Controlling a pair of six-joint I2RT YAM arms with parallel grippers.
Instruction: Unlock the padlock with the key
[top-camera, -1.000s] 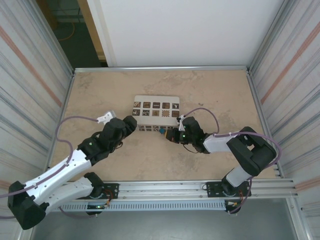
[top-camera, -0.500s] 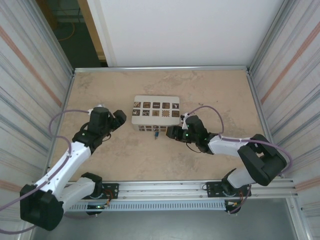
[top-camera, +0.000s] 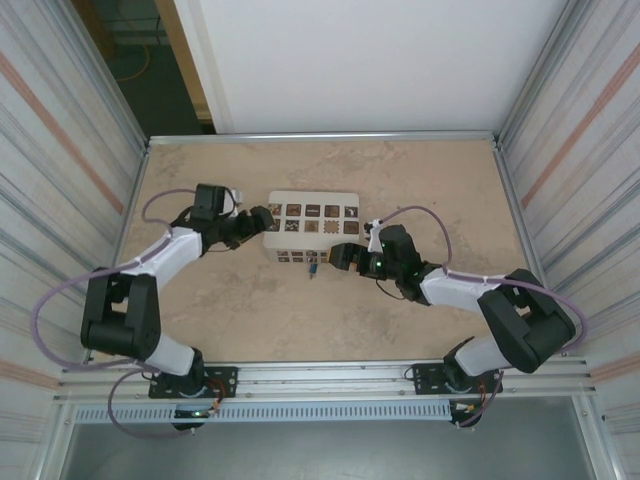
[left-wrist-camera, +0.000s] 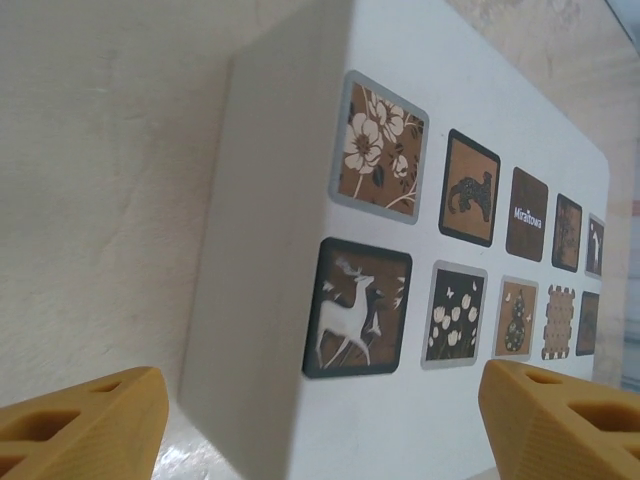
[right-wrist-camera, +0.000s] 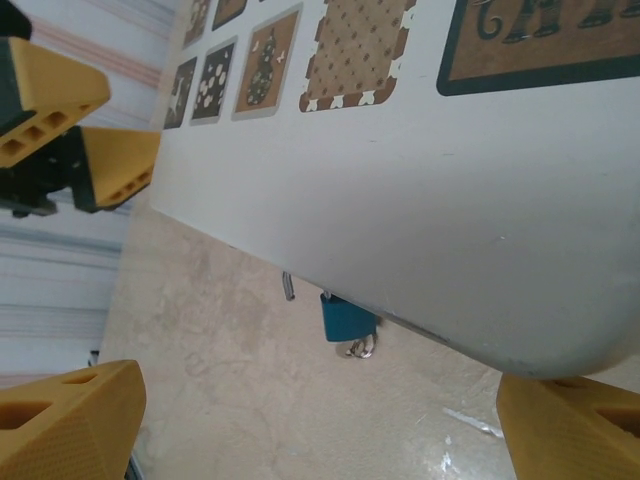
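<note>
The small blue padlock (right-wrist-camera: 347, 318) hangs at the front wall of the white box (right-wrist-camera: 420, 200), close to the tabletop. A tiny silvery key (right-wrist-camera: 362, 347) sits against the padlock's lower end. In the top view the padlock (top-camera: 314, 268) is a speck just left of my right gripper (top-camera: 342, 256). My right gripper (right-wrist-camera: 320, 430) is open with nothing between its fingers, a short way back from the padlock. At the box's left end my left gripper (top-camera: 262, 222) is open. In its wrist view the left gripper (left-wrist-camera: 320, 430) has a corner of the box (left-wrist-camera: 260, 300) between its spread fingers.
The box lid carries dark patterned tiles (left-wrist-camera: 357, 308). A thin metal pin (right-wrist-camera: 288, 286) hangs from the box beside the padlock. Corrugated walls close in the left and right of the table (top-camera: 300, 320), and a metal rail (top-camera: 330, 378) runs along the near edge.
My right gripper has opened and let go at the padlock. The left arm has moved lower at the box's left end, with its gripper open.
</note>
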